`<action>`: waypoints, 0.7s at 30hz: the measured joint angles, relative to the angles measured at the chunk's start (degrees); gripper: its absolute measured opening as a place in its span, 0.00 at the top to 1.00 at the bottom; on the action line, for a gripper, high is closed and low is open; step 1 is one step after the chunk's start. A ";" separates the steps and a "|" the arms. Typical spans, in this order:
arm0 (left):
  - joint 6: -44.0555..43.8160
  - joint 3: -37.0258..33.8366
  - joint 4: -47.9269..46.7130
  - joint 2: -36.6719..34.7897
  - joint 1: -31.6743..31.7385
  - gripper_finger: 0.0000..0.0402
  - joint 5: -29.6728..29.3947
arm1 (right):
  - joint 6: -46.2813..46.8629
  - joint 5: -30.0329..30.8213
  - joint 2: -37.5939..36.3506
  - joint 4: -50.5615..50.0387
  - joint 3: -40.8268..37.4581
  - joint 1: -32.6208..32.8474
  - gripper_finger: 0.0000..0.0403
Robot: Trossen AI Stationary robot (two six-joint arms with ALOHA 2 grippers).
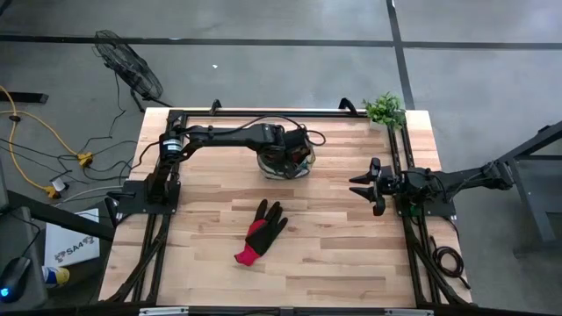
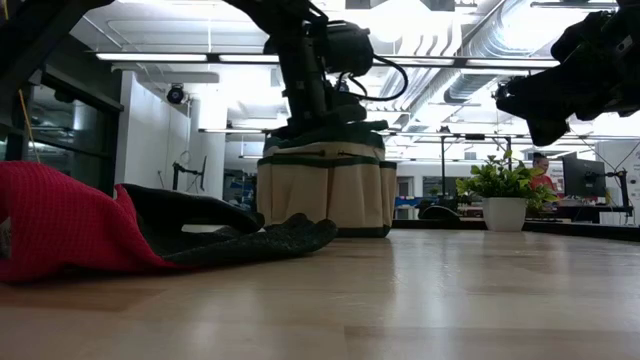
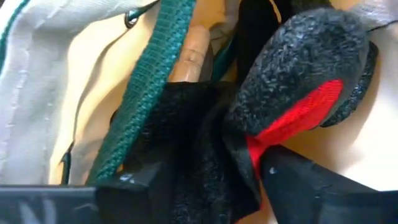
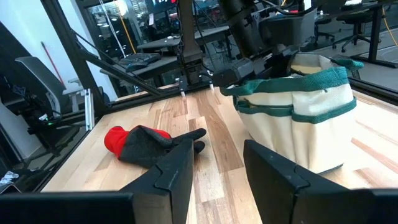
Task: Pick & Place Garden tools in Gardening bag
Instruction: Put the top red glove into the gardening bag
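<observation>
**Left gripper inside gardening bag with one glove; second glove on table**

The left gripper (image 3: 205,180) is lowered into the mouth of the gardening bag (image 1: 285,162), which stands upright at the far centre of the table (image 1: 351,254). In the left wrist view its fingers (image 3: 305,186) stand apart on either side of a black-and-red glove (image 3: 298,81) lying inside the bag; whether they still grip the fabric cannot be told. A wooden handle (image 3: 189,59) shows beside the glove, next to the bag's green strap (image 3: 146,93).

A second black-and-red glove (image 1: 260,232) lies flat on the table near its centre, well apart from the bag, on the near side.

The right gripper (image 1: 367,186) hovers above the table at the right edge, partly open and holding nothing. A potted plant (image 1: 385,109) stands at the far right corner.
</observation>
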 joint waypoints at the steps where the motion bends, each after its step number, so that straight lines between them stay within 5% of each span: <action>1: 0.20 0.30 -0.40 0.00 0.00 0.47 0.00 | -0.02 0.00 0.00 0.00 0.02 -0.02 0.67; 21: 1.24 10.11 -12.06 -0.07 -0.04 0.42 -2.84 | -0.01 -0.01 -0.02 -0.01 0.02 0.00 0.67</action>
